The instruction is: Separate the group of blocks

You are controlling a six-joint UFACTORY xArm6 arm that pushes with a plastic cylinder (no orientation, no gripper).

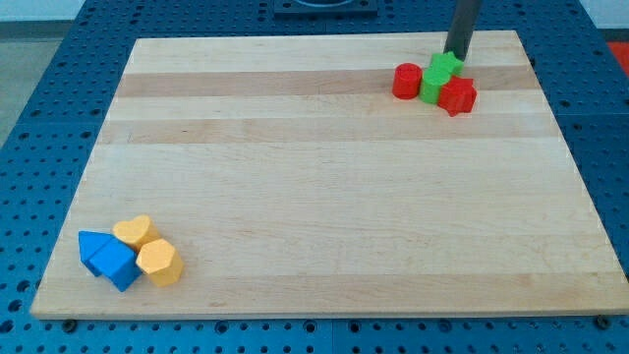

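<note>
Two clusters: eight blocks in all, four at the view's top right and four at the view's bottom left, well apart.
Far cluster: a blue triangular block [91,245] and a blue cube-like block [118,265] sit touching a yellow heart-shaped block [134,232] and a second yellow block [158,263], hexagonal.
In the way: nothing lies between the two clusters on the board.
Group by the rod: a red cylinder-like block [406,81] on the left, a green block [431,86] beside it, another green block [444,65] just above that, and a red star-like block [457,95] on the right; all four are packed together, touching.
Rod: my tip [455,57] comes down at the top edge of this group, against the upper green block.
Gripper: there is none to see, only the plain dark rod.
Surface: a pale wooden board [314,197] with lengthwise grain.
Surroundings: a blue perforated table [49,118] shows around the board's edges.
</note>
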